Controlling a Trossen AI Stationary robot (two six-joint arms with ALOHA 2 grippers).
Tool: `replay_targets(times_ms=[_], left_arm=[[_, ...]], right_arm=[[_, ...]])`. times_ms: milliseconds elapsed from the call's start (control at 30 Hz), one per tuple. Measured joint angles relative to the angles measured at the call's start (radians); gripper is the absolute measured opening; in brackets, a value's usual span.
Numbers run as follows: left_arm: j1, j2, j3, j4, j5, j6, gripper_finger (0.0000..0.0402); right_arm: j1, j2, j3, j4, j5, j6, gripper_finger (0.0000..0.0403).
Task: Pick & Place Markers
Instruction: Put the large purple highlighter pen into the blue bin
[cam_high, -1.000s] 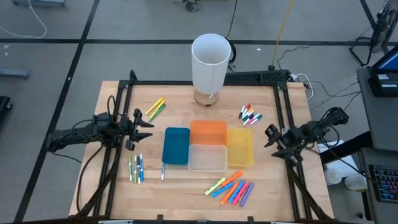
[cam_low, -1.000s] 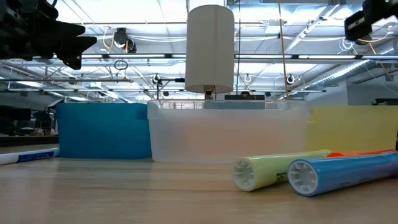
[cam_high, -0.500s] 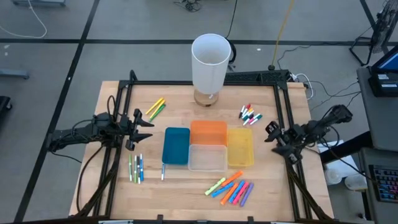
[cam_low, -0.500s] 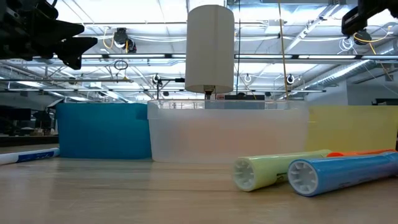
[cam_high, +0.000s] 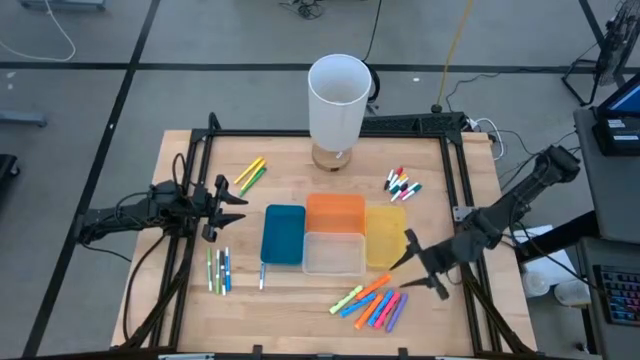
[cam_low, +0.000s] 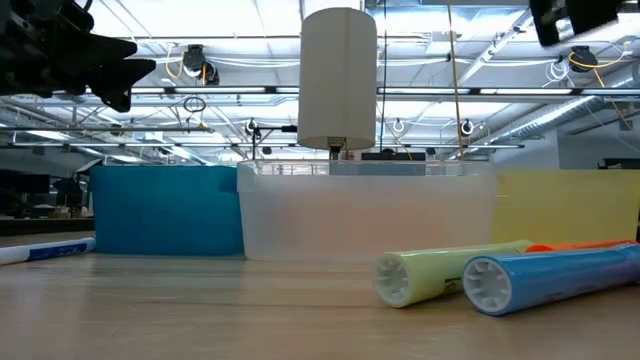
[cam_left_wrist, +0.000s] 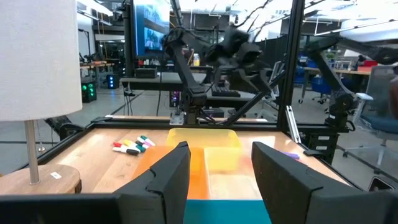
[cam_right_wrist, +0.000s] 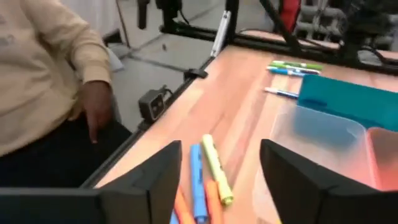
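Right gripper (cam_high: 415, 265) spread wide, above the near-right cluster of slim yellow, orange, blue, pink and purple markers (cam_high: 370, 300) lying on the wooden table (cam_high: 290, 300), just beside the yellow rectangular plastic bin (cam_high: 386, 236); left gripper (cam_high: 228, 196) spread too, waiting at table's left

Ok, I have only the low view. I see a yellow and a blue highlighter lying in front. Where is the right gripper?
Observer: The right gripper hangs over the table at the front corner of the yellow bin, close to the highlighter group.
Operator: Is it open?
Observer: Yes. In the right wrist view its fingers stand apart, and the highlighters lie beyond them.
Operator: And the left arm?
Observer: The left gripper waits open, to the left of the blue bin.
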Motion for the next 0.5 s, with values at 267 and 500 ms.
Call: replay_targets(times_ms=[267, 500], left_arm=[[0.000, 0.000, 0.000, -0.002, 0.000, 0.000, 0.0176], [0.000, 0.000, 0.000, -0.002, 0.000, 0.000, 0.0191]], right_arm=[[0.124, 0.243, 0.248, -0.244, 0.000, 0.122, 0.0281], [0.192, 0.468, 0.307, -0.273, -0.001, 0.315, 0.0262]])
